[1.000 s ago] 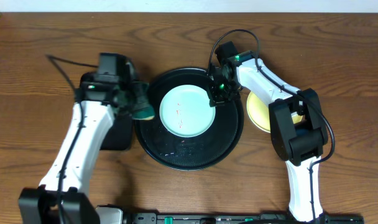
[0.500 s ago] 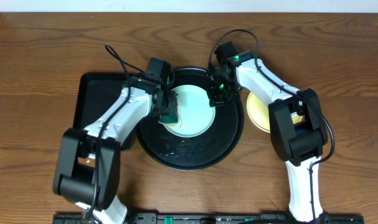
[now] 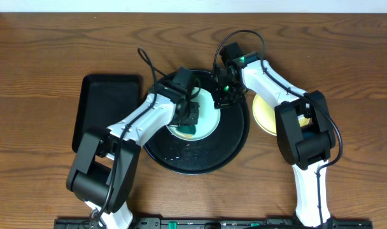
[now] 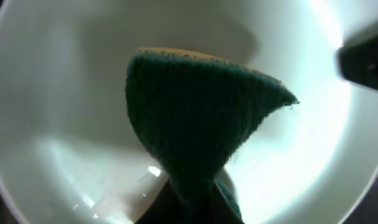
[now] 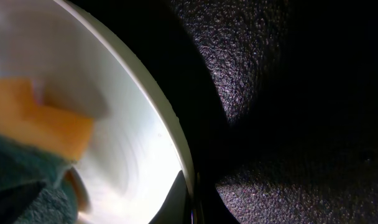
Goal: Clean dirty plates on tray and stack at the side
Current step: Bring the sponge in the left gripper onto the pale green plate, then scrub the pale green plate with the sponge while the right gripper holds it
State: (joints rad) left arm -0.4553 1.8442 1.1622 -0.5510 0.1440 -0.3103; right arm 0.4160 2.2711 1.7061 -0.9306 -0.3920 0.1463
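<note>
A pale mint-blue plate (image 3: 206,121) lies on the round black tray (image 3: 235,137). My left gripper (image 3: 191,117) is shut on a green and yellow sponge (image 4: 201,118) and presses it on the plate's inside (image 4: 64,124). My right gripper (image 3: 221,100) is shut on the plate's right rim (image 5: 176,140), one finger inside and one outside, over the tray's textured floor (image 5: 270,93). The sponge also shows in the right wrist view (image 5: 33,149). A pale yellow plate (image 3: 263,114) lies on the table right of the tray, partly under my right arm. The third plate is not visible.
A smaller rectangular black tray (image 3: 107,111) lies on the wooden table left of the round tray. Both arms reach over the round tray, and cables loop above them.
My left arm has swung right from the rectangular tray with the sponge and brought it onto the mint-blue plate, then further across it. My right gripper has stayed on the rim.
</note>
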